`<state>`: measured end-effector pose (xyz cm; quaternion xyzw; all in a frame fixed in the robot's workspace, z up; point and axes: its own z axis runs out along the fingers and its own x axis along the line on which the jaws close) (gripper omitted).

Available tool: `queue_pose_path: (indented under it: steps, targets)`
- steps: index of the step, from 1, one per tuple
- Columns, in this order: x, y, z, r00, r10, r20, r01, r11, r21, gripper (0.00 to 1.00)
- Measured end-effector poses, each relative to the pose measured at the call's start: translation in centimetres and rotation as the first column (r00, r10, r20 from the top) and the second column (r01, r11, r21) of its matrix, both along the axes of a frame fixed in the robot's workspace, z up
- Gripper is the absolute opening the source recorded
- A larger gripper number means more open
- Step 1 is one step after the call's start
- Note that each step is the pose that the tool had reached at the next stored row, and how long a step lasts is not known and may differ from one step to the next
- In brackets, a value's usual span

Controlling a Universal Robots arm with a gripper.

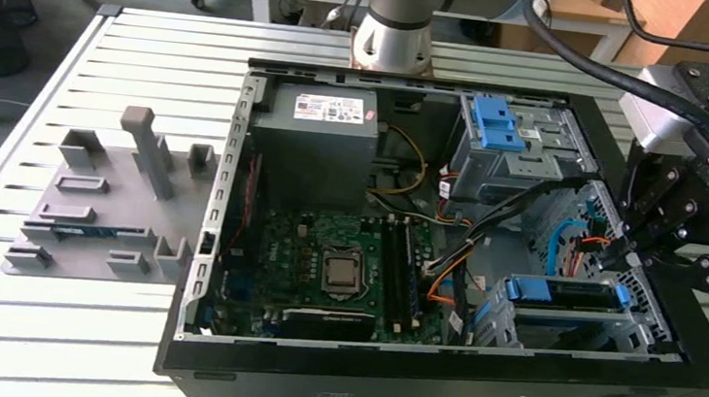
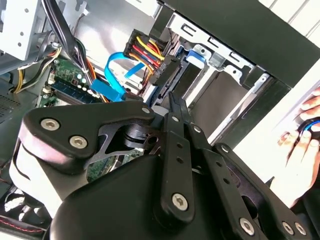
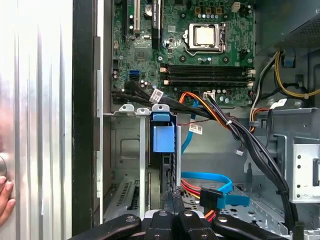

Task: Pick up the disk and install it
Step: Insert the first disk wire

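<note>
The disk sits in the drive bay at the front corner of the open computer case, on the exterior view's right. Its blue carrier rails frame it. In the first wrist view it stands edge-on in the bay, and its blue carrier faces the camera. My gripper hangs just beyond the disk, over the case's side wall. In both wrist views the fingers are pressed together, and the shut tip points at the disk's edge from close by. Nothing is held between them.
Orange, yellow and blue cables run beside the bay. The grey power-supply box, blue latch tabs and motherboard fill the case. A grey fixture plate lies on the exterior view's left. A person's hand rests outside the case wall.
</note>
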<state>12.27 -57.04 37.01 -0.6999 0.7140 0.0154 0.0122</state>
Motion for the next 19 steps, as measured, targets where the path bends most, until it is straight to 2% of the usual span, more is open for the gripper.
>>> queue_pose_path:
  steps: [7, 11, 14, 19]
  targets:
    - [0.3, 0.31, 0.6, 1.0, -0.001, 0.0049, 0.001, 1.0, -0.0004, 0.11]
    - [0.6, 0.78, 0.79, 0.9999, -0.002, 0.0103, 0.002, 1.0, -0.0026, 0.11]
    - [0.8, 1.36, 0.8, 0.9999, -0.002, 0.0118, 0.002, 0.9999, -0.0125, 0.11]
    - [1.0, 1.88, 0.8, 0.9999, -0.002, 0.0119, 0.003, 0.9996, -0.0264, 0.11]
